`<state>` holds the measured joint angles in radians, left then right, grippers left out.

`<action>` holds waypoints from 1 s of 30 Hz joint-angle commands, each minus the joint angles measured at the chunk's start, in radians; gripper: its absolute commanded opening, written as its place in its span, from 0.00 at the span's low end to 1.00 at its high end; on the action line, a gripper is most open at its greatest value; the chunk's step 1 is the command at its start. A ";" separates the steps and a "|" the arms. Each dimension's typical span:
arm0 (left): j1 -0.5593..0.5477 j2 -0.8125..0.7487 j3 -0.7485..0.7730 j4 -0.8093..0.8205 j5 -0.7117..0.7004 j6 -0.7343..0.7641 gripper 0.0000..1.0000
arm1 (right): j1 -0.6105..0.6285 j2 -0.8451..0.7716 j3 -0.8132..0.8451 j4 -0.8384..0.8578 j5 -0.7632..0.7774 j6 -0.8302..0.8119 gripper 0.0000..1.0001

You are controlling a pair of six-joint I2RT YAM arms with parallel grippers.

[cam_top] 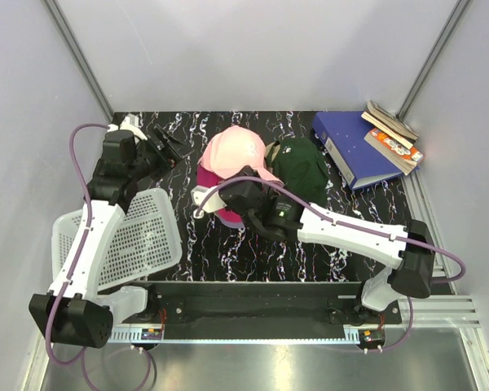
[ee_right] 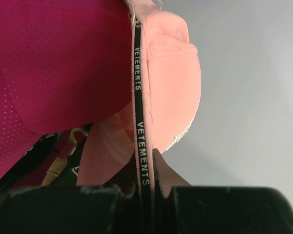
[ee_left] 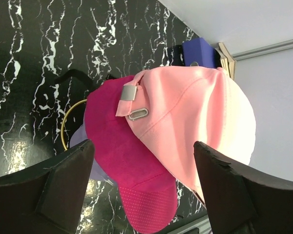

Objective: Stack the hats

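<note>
A light pink cap [cam_top: 232,151] lies over a magenta cap [cam_top: 214,181] at the mat's middle. A dark green cap [cam_top: 301,167] sits just to their right. My right gripper [cam_top: 246,194] is shut on the pink cap's edge; in the right wrist view the fingers pinch its lettered sweatband [ee_right: 141,146] below the magenta brim [ee_right: 53,63]. My left gripper [cam_top: 167,148] is open and empty, left of the caps; it frames the pink cap [ee_left: 195,112] and magenta cap [ee_left: 132,165]. A lavender sliver [ee_left: 80,141] peeks from under the magenta cap. A tan edge shows at the green cap's left.
A white mesh basket [cam_top: 138,236] lies tilted at the near left under the left arm. A blue binder [cam_top: 350,147] and books [cam_top: 391,134] sit at the far right. Gold [ee_left: 64,124] trim and a black [ee_left: 73,74] strap show at the lavender cap.
</note>
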<state>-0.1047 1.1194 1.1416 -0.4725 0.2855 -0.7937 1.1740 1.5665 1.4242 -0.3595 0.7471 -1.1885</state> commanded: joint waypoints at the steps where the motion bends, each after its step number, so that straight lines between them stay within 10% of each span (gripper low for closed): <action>1: 0.005 -0.020 -0.025 0.031 -0.009 -0.007 0.87 | 0.047 0.007 -0.018 -0.010 0.026 -0.123 0.09; 30: -0.001 0.049 -0.278 0.258 0.130 -0.162 0.75 | 0.187 0.029 -0.245 0.139 0.035 -0.094 0.25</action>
<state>-0.1047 1.1831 0.8860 -0.3256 0.3519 -0.9115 1.3235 1.5986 1.1938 -0.2287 0.8295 -1.2369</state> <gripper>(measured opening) 0.772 0.255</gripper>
